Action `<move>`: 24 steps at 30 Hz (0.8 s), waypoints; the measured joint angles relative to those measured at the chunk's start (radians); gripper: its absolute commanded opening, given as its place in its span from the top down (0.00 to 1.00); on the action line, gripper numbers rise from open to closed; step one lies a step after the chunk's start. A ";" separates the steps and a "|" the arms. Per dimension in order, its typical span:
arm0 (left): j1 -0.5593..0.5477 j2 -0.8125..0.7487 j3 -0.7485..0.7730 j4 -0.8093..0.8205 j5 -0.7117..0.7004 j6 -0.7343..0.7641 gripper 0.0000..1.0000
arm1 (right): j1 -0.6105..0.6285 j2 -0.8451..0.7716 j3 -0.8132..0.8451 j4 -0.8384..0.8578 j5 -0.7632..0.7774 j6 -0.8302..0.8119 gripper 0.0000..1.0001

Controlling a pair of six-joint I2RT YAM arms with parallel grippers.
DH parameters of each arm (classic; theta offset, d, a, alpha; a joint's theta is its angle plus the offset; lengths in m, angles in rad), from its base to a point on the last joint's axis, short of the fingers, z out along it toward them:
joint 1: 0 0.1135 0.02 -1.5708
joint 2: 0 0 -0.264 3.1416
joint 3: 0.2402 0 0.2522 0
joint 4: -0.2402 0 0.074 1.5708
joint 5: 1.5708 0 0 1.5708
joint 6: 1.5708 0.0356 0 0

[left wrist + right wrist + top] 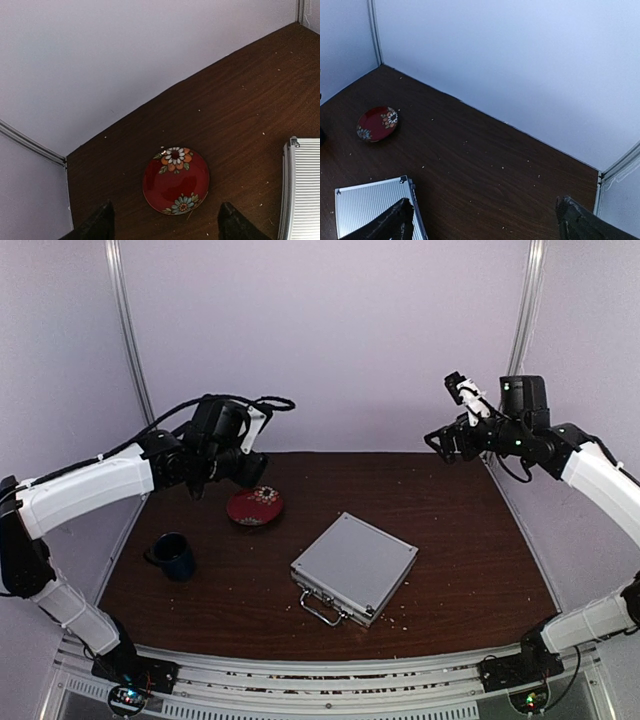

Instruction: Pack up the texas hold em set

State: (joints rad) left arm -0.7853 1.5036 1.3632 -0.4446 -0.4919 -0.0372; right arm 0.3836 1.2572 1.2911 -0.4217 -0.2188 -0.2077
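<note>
Looking down from the overhead camera, I see the silver case (354, 567) lying shut and flat in the middle of the desk (470, 540), its metal handle (322, 610) turned toward the desk's near edge, with no chips, dice or cards showing anywhere outside it. So the packing looks to me to be at its very end. The left hand (203, 483) hangs high above a red plate (255, 506), with a dark mug (175, 556) nearer the arm's base. The right hand (440, 443) is raised over the far right corner, well apart from the case. From the left wrist camera, its two dark fingertips (100, 222) stand wide apart with only the plate far below between them. The hand is released and touches nothing, and a ribbed edge of the case shows at the right border. From the right wrist camera, the fingers (390, 225) are likewise spread wide and empty, with a corner of the case on the desk below. I cannot tell whether the latches are fastened. If they are, I judge the next move calls only for parking both arms clear; if not, a hand would need to come down to the handle side and press them home.
</note>
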 measured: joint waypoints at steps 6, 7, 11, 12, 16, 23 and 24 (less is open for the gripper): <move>0.039 -0.077 -0.136 0.134 -0.032 0.006 0.06 | -0.003 -0.041 -0.124 0.142 0.156 0.142 0.00; 0.043 -0.095 -0.164 0.153 -0.032 0.005 0.05 | -0.006 -0.045 -0.156 0.163 0.177 0.159 0.00; 0.057 -0.163 -0.256 0.223 -0.029 -0.003 0.04 | -0.035 -0.048 -0.221 0.205 0.211 0.200 0.00; 0.061 -0.177 -0.279 0.250 -0.026 -0.009 0.04 | -0.049 -0.048 -0.227 0.212 0.214 0.210 0.00; 0.072 -0.194 -0.321 0.295 -0.015 -0.026 0.05 | -0.112 -0.069 -0.240 0.249 0.203 0.242 0.00; 0.073 -0.187 -0.320 0.318 0.001 -0.040 0.05 | -0.148 -0.100 -0.248 0.287 0.167 0.261 0.00; 0.073 -0.187 -0.320 0.318 0.002 -0.040 0.06 | -0.148 -0.100 -0.249 0.288 0.164 0.262 0.00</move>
State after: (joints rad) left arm -0.7120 1.3167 1.0428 -0.1265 -0.4896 -0.0776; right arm 0.2352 1.1568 1.0424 -0.1337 -0.0547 0.0544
